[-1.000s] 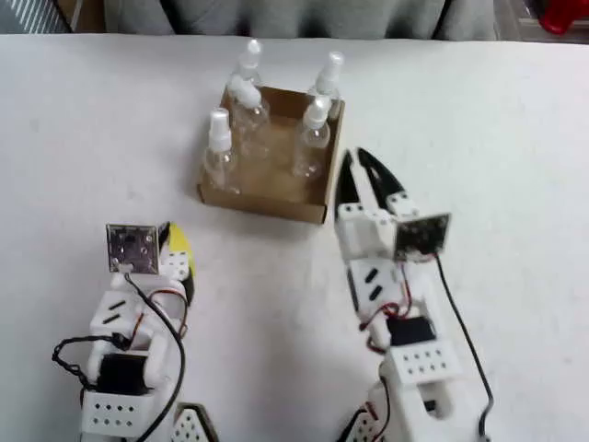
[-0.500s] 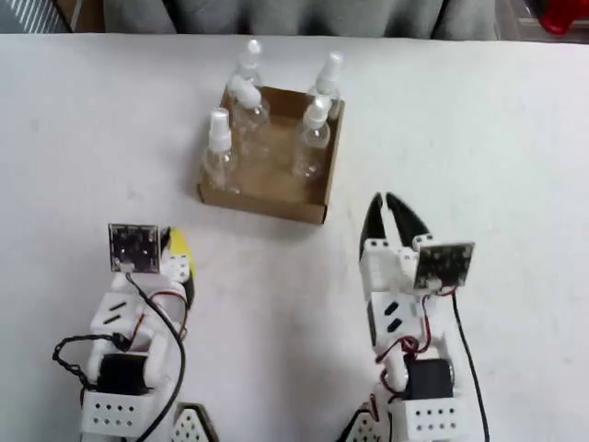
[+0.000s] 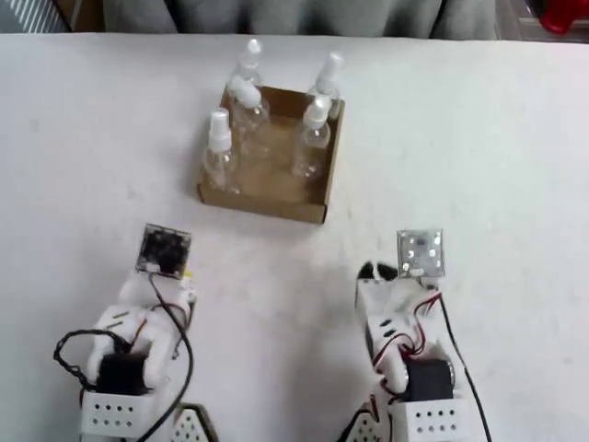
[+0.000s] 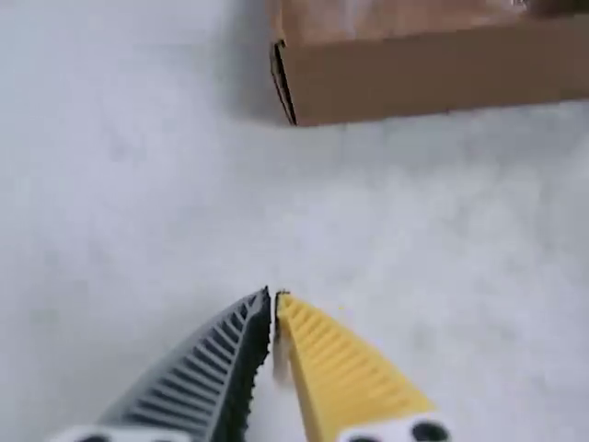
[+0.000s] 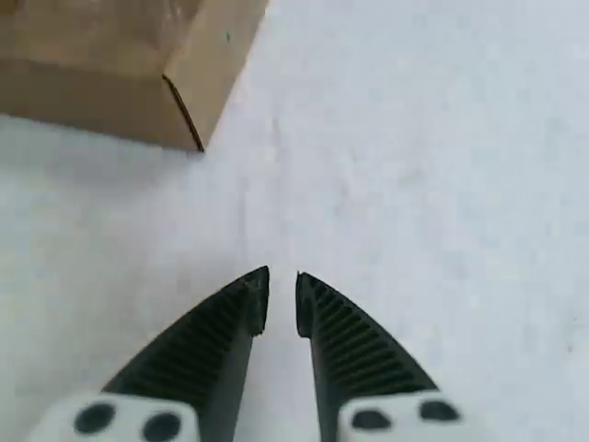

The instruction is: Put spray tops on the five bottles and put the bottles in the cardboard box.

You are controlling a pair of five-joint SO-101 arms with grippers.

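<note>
Grey and yellow, the left claw (image 4: 273, 299) is holding its two toothed fingers together tip to tip, gripping nothing, and it is hanging just above the white surface (image 3: 479, 138). Beside it, we are seeing the black right claw (image 5: 282, 281) keeping a narrow gap between its fingertips, also gripping nothing and pointing down at the bare white top. From overhead, we are finding both arms sitting at the near edge, one on each side, each well apart from the cardboard box (image 3: 267, 207). Beyond them the box is resting near the middle of the surface, with one near corner showing ahead of each claw. Inside it, clear bottles (image 3: 313, 143) are standing upright, each wearing one of the white spray tops (image 3: 219, 124). We are counting three plainly within the walls and two more rising at the far rim, where we cannot tell how their bases are sitting.
</note>
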